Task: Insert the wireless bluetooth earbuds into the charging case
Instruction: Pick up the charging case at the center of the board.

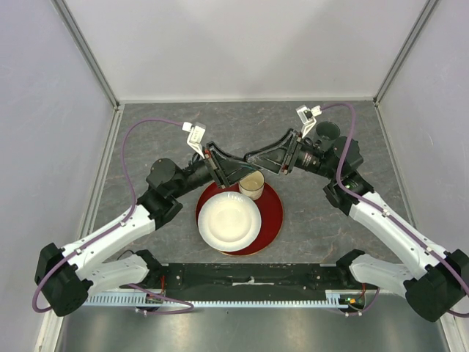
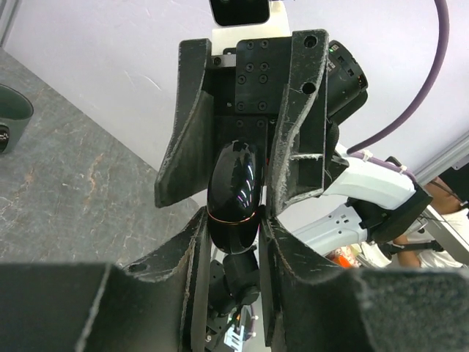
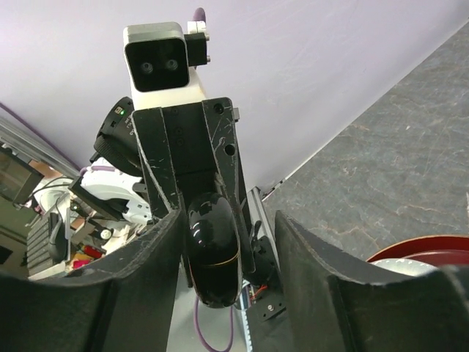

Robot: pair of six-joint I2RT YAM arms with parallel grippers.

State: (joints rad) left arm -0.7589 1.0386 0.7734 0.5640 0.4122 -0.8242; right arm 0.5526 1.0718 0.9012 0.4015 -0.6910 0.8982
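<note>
A round red tray (image 1: 272, 207) lies on the table (image 1: 330, 235) between the two arm bases. On it are a white plate (image 1: 229, 220), whose face shows only plain white, and just beyond the plate an upright paper cup (image 1: 251, 185). The cup's mouth is open, but its pale inside is too small to tell whether any earbuds lie in it. A dark round container (image 1: 327, 132) stands at the far right, partly hidden behind the right arm, and its contents cannot be made out.

The charging case (image 2: 233, 187) is off the table, held in the air over the tray's far edge, near the cup, where the two grippers meet tip to tip. The left gripper (image 2: 233, 224) has its fingers (image 2: 176, 257) pressed against both sides of the case. The right gripper (image 3: 229, 220) stands around the other end with its fingers (image 3: 308, 257) apart: one is close against the case, and a clear gap separates it from the other.

From above, the case is hidden under the grippers, and in both wrist views part of it is covered by fingers.

The case is a smooth, glossy black oval with bright reflections and a thin copper-coloured seam around it. The fingers are matte black, rough-edged and scuffed with pale scratches. The table is mottled grey like stone, and the tray shines
</note>
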